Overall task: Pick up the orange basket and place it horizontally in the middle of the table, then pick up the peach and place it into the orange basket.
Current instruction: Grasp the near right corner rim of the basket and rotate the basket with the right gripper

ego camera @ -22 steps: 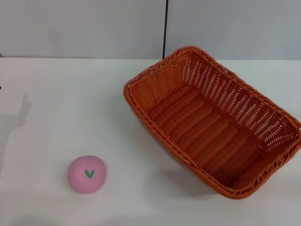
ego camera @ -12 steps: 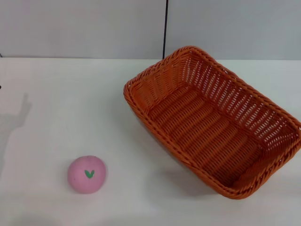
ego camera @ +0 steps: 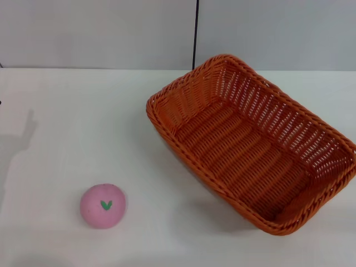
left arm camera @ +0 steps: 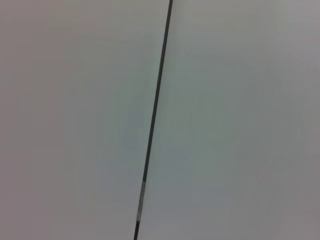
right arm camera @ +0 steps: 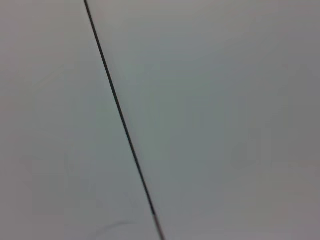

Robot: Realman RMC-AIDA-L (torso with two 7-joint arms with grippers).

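Desk: wide, plain white, flat top; runs back to a pale grey wall split by a thin dark vertical seam

Orange basket: large, rectangular, woven wicker, flared sides, braided rim. Sits on the right half of the desk, turned at a diagonal, one short end toward the back centre, the other toward the near right edge. Open side up, nothing inside. Near long side casts a shadow on the desk

Peach: small round pink ball, darker blush on its right flank, small green heart-shaped leaf mark facing up. Rests on the desk near the front left, well apart from the basket and outside it

Faint grey shadow on the desk at the far left edge

Left claw, right claw: neither appears in the head view. Both wrist views show only the grey wall and the dark seam, no fingers. Both claws are wide open and hold nothing; cannot tell how basket and peach lie relative to them
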